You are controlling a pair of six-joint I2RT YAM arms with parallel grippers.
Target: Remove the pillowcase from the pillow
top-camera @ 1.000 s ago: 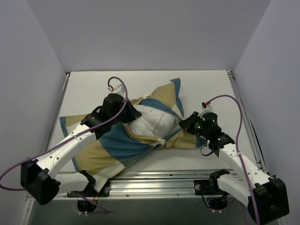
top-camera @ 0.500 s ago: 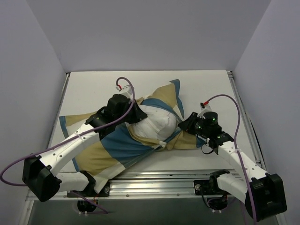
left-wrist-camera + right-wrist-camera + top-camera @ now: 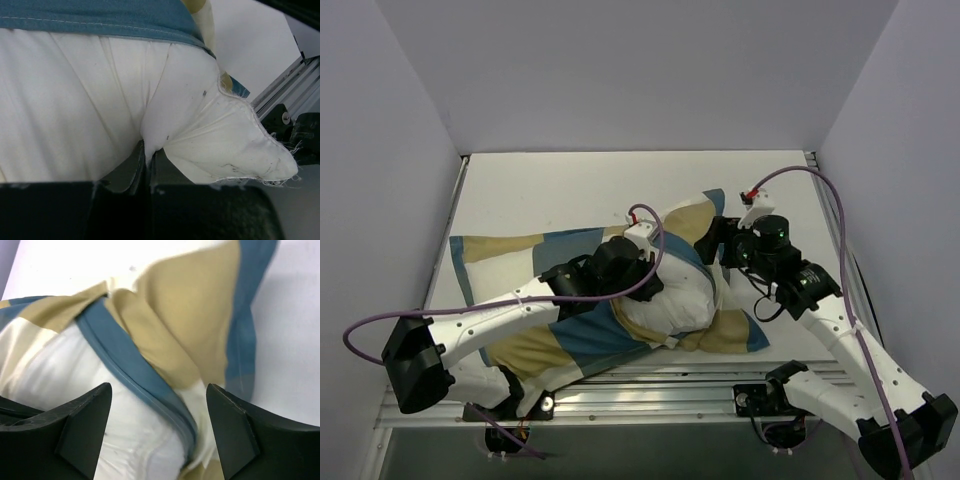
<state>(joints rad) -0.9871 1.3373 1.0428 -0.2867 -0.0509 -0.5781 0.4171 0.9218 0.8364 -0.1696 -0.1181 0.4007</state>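
Observation:
The pillowcase [image 3: 500, 262], in teal, tan and cream blocks, lies crumpled across the table. The white pillow [image 3: 685, 305] bulges out of its open right end. My left gripper [image 3: 658, 288] is shut on a fold of the pillow [image 3: 75, 100], pinching the white cloth between its fingertips [image 3: 135, 167]; the pillow's frayed corner [image 3: 245, 150] sticks out to the right. My right gripper [image 3: 718, 245] hovers open above the pillowcase's blue edging [image 3: 135, 380] and a tan block [image 3: 185, 315]. Nothing is between its fingers [image 3: 85, 425], and the white pillow [image 3: 65, 370] shows below them.
Aluminium rails [image 3: 670, 385] run along the table's near edge, close to the pillow's corner. Grey walls close in the left, right and back. Purple cables [image 3: 820, 190] loop from both wrists. Bare white table [image 3: 620, 185] lies behind the fabric.
The left arm has dragged the pinched pillow to the right and nearer. The right gripper has opened, let go of the pillowcase and moved straight up.

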